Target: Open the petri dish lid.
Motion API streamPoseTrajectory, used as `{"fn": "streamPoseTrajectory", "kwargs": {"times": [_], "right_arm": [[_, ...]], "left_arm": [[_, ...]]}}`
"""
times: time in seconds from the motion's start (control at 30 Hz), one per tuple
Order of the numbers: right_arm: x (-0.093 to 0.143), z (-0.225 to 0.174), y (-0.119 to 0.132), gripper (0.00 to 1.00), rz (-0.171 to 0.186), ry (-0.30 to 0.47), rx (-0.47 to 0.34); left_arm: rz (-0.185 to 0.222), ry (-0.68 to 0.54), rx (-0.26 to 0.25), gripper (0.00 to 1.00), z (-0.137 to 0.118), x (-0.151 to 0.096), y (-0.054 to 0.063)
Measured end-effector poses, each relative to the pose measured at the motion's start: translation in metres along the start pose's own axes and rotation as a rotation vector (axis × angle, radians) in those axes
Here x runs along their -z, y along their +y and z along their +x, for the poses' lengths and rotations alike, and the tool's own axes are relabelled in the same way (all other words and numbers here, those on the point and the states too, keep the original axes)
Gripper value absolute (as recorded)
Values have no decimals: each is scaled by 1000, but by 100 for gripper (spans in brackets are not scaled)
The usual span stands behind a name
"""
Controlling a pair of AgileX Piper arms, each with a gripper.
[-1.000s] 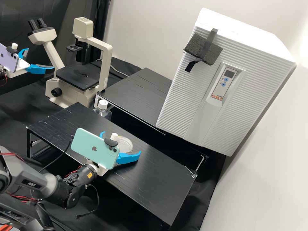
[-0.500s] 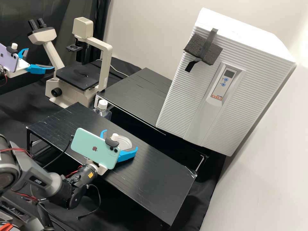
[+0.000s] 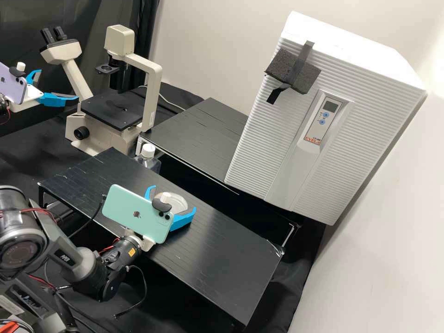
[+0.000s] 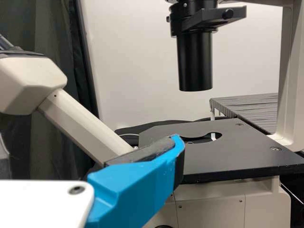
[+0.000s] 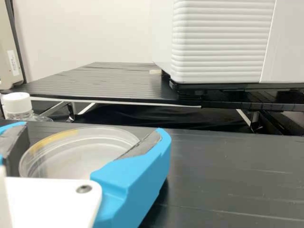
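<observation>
Looks only as far along as straddling the petri dish near the worktop's far long edge with right claw parted dish-wide, impossible to tell whether gripping, left claw wide and empty, with lid to lift.

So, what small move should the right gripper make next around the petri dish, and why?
Perhaps a slight, gentle closing or lift of the right gripper, depending on whether it already grips: it is placed around the petri dish on the black stand, but whether it touches the dish is unclear.
</observation>
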Motion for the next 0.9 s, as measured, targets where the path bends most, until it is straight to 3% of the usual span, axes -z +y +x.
{"fn": "streamPoseTrajectory", "kwargs": {"times": [0.5,0.73,0.9], "right_arm": [[13,-4,-1,0,-22,37,15],[4,-16,15,0,-16,-1,-39],[-10,-22,29,0,3,-44,-123]], "left_arm": [[0,0,0,100,0,0,0],[0,0,0,100,0,0,0],[0,0,0,100,0,0,0]]}}
